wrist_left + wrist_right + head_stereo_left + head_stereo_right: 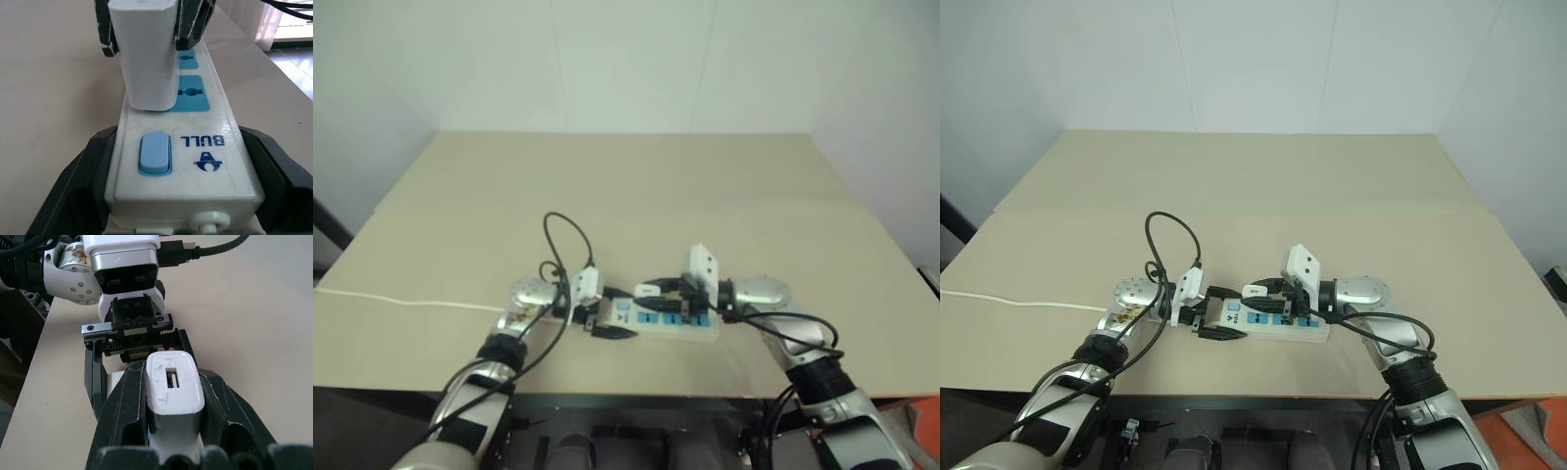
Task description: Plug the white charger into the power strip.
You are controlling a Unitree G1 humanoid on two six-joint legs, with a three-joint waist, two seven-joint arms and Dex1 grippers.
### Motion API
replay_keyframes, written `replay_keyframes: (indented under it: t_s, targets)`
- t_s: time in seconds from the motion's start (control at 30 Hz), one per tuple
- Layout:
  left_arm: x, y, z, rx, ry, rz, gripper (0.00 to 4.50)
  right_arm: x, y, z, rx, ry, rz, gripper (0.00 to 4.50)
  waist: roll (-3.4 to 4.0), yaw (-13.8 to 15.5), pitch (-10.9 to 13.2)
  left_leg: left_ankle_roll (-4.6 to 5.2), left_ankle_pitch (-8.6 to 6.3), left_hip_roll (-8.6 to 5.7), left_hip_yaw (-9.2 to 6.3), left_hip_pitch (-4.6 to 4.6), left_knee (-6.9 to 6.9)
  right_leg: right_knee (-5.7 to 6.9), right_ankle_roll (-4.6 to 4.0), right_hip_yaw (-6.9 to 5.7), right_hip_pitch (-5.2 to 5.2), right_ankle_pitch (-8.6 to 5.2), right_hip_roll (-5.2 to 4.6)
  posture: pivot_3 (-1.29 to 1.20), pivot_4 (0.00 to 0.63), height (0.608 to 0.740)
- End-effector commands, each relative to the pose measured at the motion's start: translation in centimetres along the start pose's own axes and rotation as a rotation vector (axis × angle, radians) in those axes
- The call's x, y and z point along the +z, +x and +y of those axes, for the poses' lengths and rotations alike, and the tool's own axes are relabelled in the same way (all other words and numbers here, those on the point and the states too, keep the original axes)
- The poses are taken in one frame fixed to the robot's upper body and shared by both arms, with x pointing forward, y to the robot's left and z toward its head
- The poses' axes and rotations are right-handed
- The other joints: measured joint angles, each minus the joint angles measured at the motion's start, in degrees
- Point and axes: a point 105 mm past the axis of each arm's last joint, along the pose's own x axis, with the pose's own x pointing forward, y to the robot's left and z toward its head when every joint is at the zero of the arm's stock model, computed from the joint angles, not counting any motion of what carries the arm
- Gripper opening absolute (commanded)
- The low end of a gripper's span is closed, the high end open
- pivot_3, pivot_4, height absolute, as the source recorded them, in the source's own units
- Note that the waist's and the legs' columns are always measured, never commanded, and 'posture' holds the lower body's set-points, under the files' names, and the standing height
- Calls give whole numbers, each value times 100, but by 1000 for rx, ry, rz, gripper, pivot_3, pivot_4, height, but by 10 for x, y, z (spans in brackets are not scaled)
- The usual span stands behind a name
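Power strip braced on table, switch end between wide jaws of left gripper, pinned against insertion push. White charger clamped in shut right gripper, over first socket, apparently partly seated.

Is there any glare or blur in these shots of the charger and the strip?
Left wrist view: glossy highlights on the power strip, and the white charger is sharp. Left wrist view: bright window light beyond the table. Left eye view: softer and hazier than the right eye view.
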Motion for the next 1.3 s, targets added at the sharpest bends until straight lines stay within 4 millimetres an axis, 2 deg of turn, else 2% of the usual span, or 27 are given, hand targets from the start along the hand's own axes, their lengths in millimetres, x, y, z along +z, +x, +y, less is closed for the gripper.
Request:
replay_keyframes:
  t_s: [0.03,0.3,0.8,1.23,1.3]
  targets:
    - [-15,-2,-6,-22,-40,68,3289,-27,-15,1,-5,4,115,1184,0,17,0,0,0,0,0,1,0,-1,0,0,1,0,0,0,150,740]
    - [-15,-3,-5,-16,-39,73,3289,-53,-30,-2,-25,41,197,1184,0,77,-1,0,0,0,1,4,0,-6,1,-1,6,-1,0,0,150,740]
    - [-16,-4,-6,-16,-29,80,3289,-53,-4,3,39,77,171,1184,-4,31,-4,0,0,4,2,25,-1,-4,0,0,19,-1,3,0,150,740]
    - [-15,-4,-6,-8,-21,74,3289,-55,-2,10,54,83,170,1184,-4,-8,-5,-1,0,7,1,29,-3,-2,-1,0,22,-1,5,0,150,740]
    - [-14,-3,-6,-6,-21,71,3289,-52,-1,13,71,87,164,1918,-5,-7,-5,-1,0,7,1,29,-4,-3,-1,0,21,-1,5,0,150,740]
